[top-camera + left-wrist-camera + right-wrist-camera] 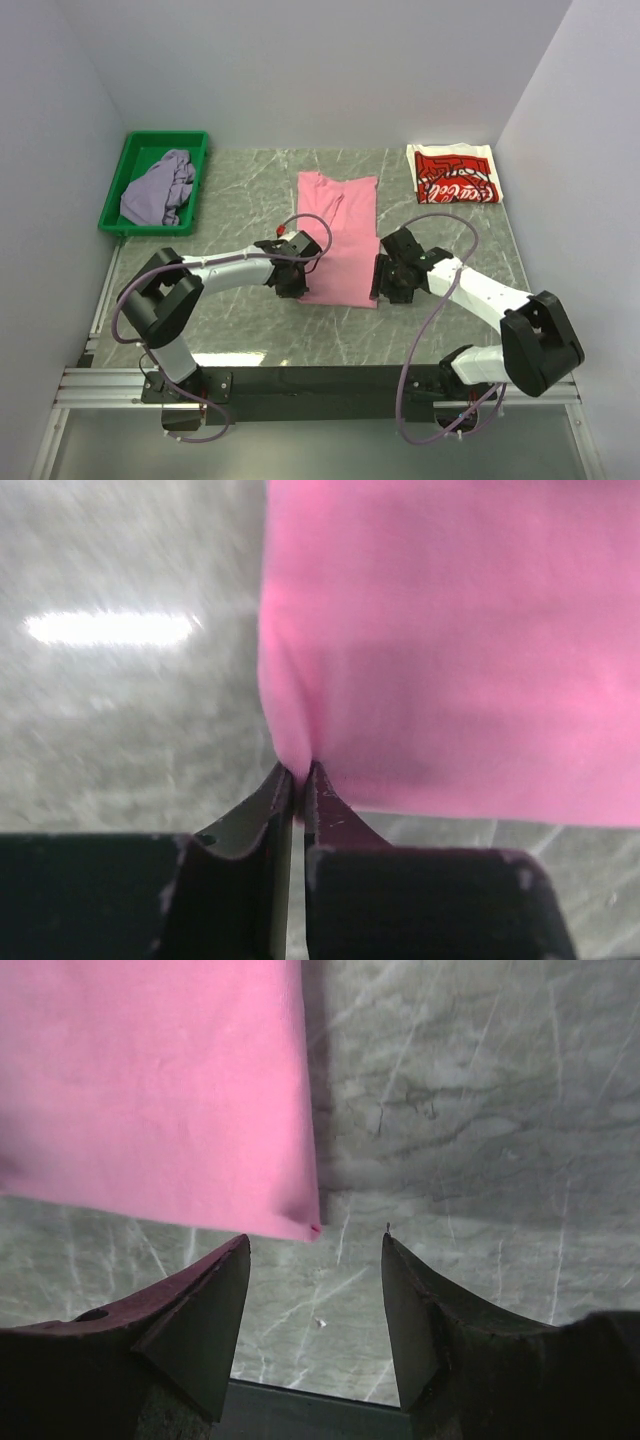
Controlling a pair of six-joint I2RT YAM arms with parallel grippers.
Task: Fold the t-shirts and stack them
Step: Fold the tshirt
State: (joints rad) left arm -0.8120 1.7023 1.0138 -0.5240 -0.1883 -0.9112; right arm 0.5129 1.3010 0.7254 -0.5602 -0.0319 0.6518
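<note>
A plain pink t-shirt [338, 235] lies folded into a long strip at the table's middle. My left gripper [292, 283] is shut on its near left corner, pinching the pink cloth [450, 650] between the fingertips. My right gripper [385, 290] is open beside the near right corner [312, 1228], apart from it. The white t-shirt with the red Coca-Cola print [455, 175] lies folded at the back right. The lavender-grey t-shirt [160, 188] is crumpled in the green bin [128, 170] at the back left.
White walls close the table in on the left, back and right. The marbled green tabletop [230, 330] ends at the black rail holding the arm bases.
</note>
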